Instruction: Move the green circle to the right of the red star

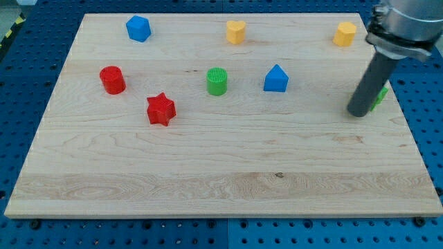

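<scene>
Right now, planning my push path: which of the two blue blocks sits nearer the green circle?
The blue block just to the view's right of the green circle; the other blue block sits far off at the view's top left.

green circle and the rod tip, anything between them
In the camera view, one blue block sits between the green circle and my tip.

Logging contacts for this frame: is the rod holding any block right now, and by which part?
Nothing is held. My tip has no claw; it sits against a green block mostly hidden behind it, far from the green circle.

Wooden board [221,173] (pale); blue perforated table [21,55]
</scene>
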`<action>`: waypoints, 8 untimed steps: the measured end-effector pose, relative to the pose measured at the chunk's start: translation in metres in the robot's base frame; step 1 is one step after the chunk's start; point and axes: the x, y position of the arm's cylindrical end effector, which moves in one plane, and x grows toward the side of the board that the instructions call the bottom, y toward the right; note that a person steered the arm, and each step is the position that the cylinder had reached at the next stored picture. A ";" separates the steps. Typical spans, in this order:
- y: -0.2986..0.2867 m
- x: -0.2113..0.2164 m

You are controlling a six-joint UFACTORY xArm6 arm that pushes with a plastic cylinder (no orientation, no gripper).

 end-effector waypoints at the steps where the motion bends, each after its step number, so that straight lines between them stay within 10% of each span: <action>1: -0.053 0.010; 8: -0.222 -0.102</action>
